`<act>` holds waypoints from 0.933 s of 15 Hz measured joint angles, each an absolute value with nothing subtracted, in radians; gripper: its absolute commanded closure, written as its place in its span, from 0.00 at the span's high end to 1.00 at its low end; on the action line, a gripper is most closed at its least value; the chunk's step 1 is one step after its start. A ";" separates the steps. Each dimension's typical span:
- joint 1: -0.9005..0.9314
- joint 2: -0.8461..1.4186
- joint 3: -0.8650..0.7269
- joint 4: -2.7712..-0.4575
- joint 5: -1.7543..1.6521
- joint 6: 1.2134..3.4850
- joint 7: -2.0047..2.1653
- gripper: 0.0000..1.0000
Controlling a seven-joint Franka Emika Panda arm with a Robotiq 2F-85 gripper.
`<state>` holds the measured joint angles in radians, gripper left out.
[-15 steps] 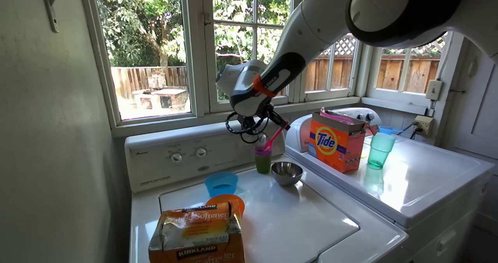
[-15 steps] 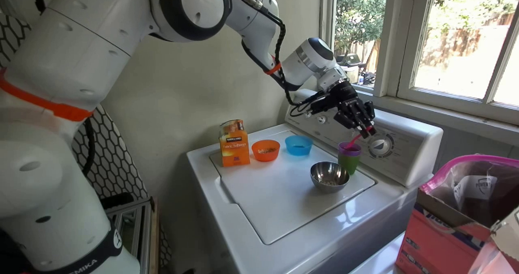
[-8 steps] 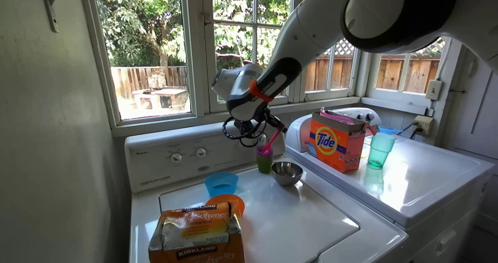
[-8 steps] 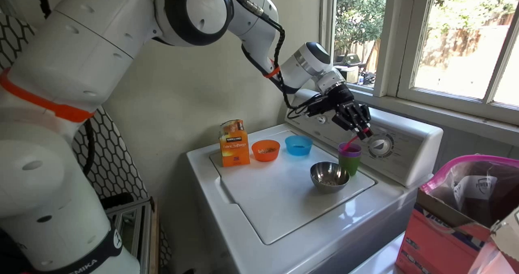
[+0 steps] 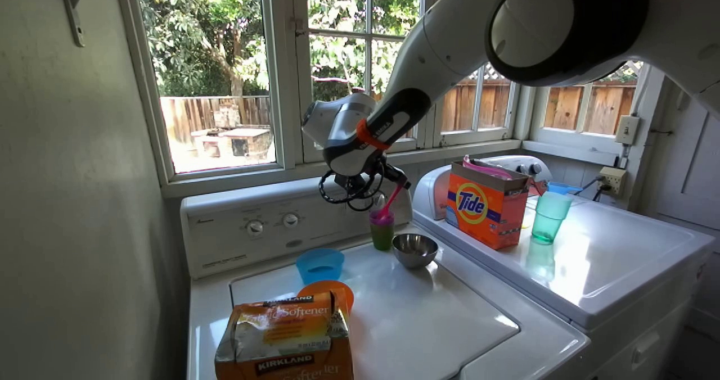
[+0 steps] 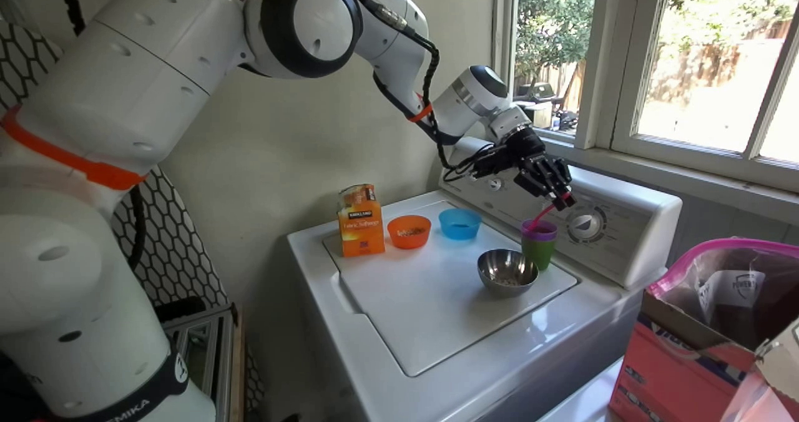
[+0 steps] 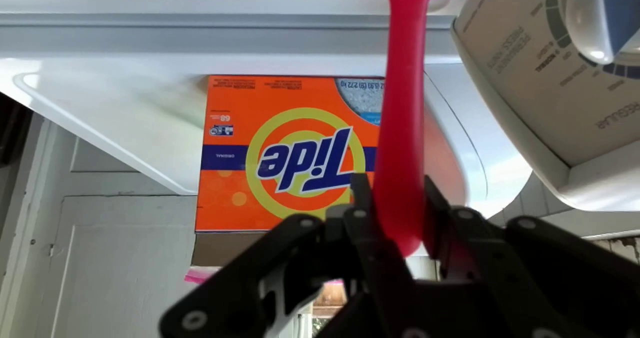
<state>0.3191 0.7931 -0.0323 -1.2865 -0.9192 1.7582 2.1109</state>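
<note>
Jaws pinch a pink utensil (image 7: pixel 404 108) — tip hidden inside cup (image 6: pixel 540 243).

In an exterior view, daylight enters through the windows (image 5: pixel 368 34) at the top and glares off the surface (image 5: pixel 582 256) at right, while the wall (image 5: pixel 84 200) at left lies dim. The wrist view shows the tool (image 7: pixel 397 193), lower centre, slightly blurred.

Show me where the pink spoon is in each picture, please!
In an exterior view: pink spoon just right of centre, slanting into the cup.
In an exterior view: pink spoon farther right, also in the cup.
In the wrist view: pink spoon from the top edge down to the gripper, right of centre.
Shared landmark: the Tide box, in all three.
</note>
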 measured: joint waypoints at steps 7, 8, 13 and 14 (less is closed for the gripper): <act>0.321 0.844 -0.051 -1.198 -0.976 1.707 1.981 0.06; 0.323 0.850 -0.051 -1.191 -0.979 1.707 1.967 0.06; 0.333 0.875 -0.048 -1.173 -0.979 1.707 1.911 0.06; 0.333 0.879 -0.047 -1.171 -0.979 1.707 1.904 0.06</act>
<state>0.3335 0.8786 -0.0465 -1.1711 -0.9790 1.7066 1.9042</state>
